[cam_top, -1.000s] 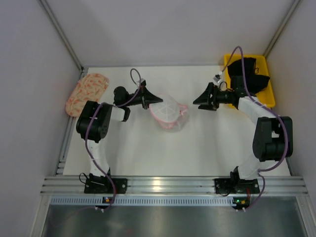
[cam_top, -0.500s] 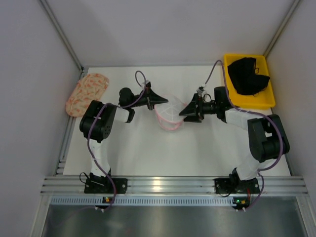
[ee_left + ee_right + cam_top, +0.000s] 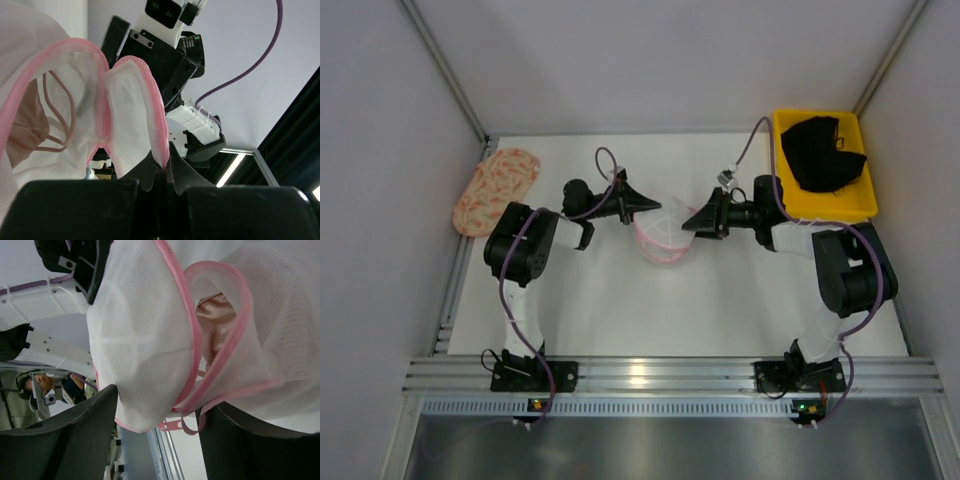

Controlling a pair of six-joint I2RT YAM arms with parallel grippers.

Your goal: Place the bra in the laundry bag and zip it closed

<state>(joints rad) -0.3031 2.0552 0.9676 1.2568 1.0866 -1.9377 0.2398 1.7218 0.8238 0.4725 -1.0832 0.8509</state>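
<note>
The left hand (image 3: 165,172) clamps the pink rim of the laundry bag (image 3: 131,112). The right hand (image 3: 160,407), fingers apart, straddles its flap. The bra (image 3: 216,325) sits inside the bag, where a strap (image 3: 68,107) could snag and jam the zip.

In the right wrist view the bra (image 3: 216,320) shows only as a pink patch through the gap in the bag (image 3: 145,335), the rest veiled by mesh. The bag runs off the top and right edges there, as it does off the left edge in the left wrist view. From above the bag is too small to show the bra or its own opening. The left gripper (image 3: 166,172) is a dark blur cut by the bottom edge, and the pink loop (image 3: 175,426) under the bag's rim in the right wrist view may be a zip pull.
</note>
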